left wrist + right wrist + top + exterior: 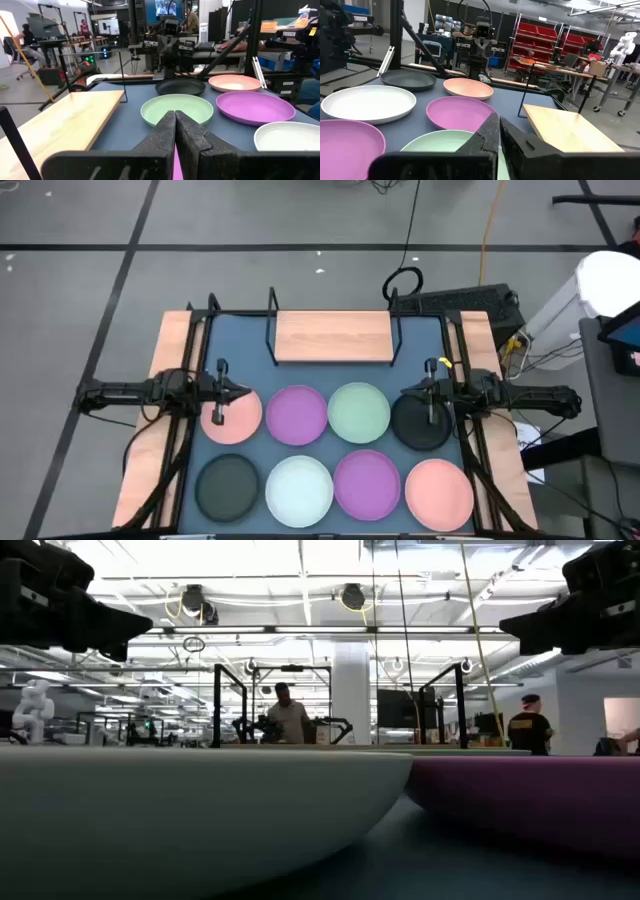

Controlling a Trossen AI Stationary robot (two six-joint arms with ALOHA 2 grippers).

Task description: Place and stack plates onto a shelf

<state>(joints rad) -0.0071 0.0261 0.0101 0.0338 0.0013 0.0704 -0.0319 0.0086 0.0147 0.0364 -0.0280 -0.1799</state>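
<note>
Bare wood shelf [333, 337] is waiting; both closed claws, left [243, 390] and right [404, 393], are hovering above plates [297, 415], needing opening.

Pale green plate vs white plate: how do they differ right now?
The pale green plate sits in the row nearer the shelf; the white plate sits in the row farther from it. Green lies between a purple and a black plate; white between a black and a purple one. Both are round, rimmed, unstacked, untouched.

The plates [297, 416] look matt and smooth, like plastic. The shelf [333, 337] is pale, smooth wood in a thin black metal wire frame [271, 330]. The blue surface [240, 360] is matt.
</note>
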